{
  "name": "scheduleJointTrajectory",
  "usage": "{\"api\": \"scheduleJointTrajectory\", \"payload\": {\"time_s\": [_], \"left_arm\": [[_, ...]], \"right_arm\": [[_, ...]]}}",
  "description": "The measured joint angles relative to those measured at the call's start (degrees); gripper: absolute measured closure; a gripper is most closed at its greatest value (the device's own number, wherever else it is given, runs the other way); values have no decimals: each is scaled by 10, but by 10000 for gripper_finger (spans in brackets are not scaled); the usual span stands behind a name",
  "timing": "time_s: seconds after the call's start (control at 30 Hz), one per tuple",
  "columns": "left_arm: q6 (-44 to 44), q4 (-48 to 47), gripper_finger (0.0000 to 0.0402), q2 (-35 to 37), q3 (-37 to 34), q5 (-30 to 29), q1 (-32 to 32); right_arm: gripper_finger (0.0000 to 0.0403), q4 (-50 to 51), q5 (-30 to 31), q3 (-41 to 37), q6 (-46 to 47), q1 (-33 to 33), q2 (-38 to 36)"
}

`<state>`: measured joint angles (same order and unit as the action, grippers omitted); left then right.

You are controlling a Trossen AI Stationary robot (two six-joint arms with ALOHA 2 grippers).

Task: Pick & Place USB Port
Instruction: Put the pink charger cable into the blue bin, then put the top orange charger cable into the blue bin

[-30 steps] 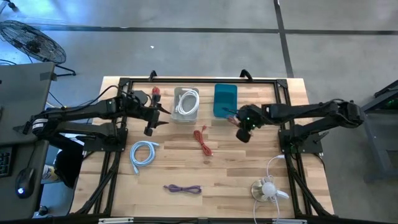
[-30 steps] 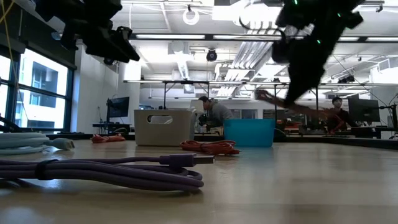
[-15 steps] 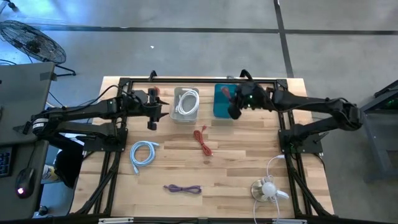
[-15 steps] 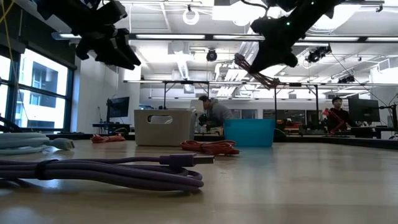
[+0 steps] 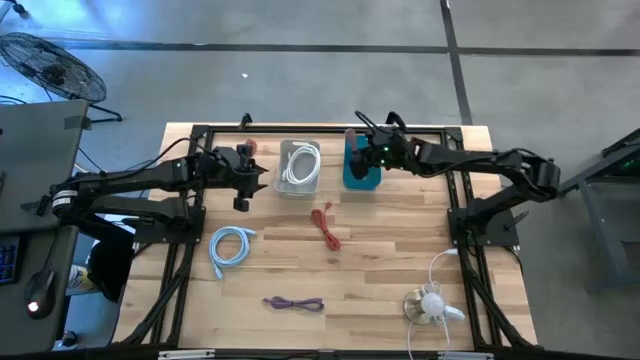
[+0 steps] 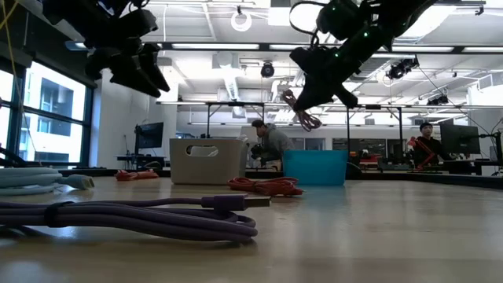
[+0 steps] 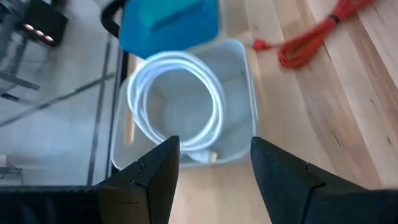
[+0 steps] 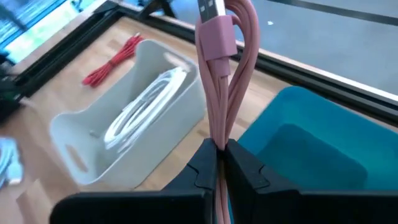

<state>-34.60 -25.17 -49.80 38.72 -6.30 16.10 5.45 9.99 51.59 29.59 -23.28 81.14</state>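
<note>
Pink cable (bundled), pinched in rt claw

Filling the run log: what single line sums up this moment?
right tool: shut on pink cable | above blue bin | left tool: open, over white bin

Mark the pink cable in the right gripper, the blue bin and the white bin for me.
pink cable (image 8: 224, 87): right wrist view, on the bundled strands below its strap.
blue bin (image 8: 311, 155): right wrist view, on its inner floor.
white bin (image 7: 239, 56): left wrist view, on its rim beside the coiled white cable.
</note>
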Motion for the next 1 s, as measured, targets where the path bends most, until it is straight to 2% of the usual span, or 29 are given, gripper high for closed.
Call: {"api": "scheduleJointTrajectory", "payload": {"time_s": [0.13, 0.27, 0.63, 1.0], "left_arm": [[2, -29, 208, 0, 0, 1, 0], [2, -38, 208, 0, 0, 1, 0], [2, -38, 208, 0, 0, -5, 0], [2, -41, 208, 0, 0, -6, 0]], "right_arm": [[395, 17, 20, 0, 15, -6, 0], [395, 33, 6, 0, 27, -15, 0], [331, 63, -20, 1, 5, -17, 0], [325, 72, -12, 1, 0, -18, 0]]}}
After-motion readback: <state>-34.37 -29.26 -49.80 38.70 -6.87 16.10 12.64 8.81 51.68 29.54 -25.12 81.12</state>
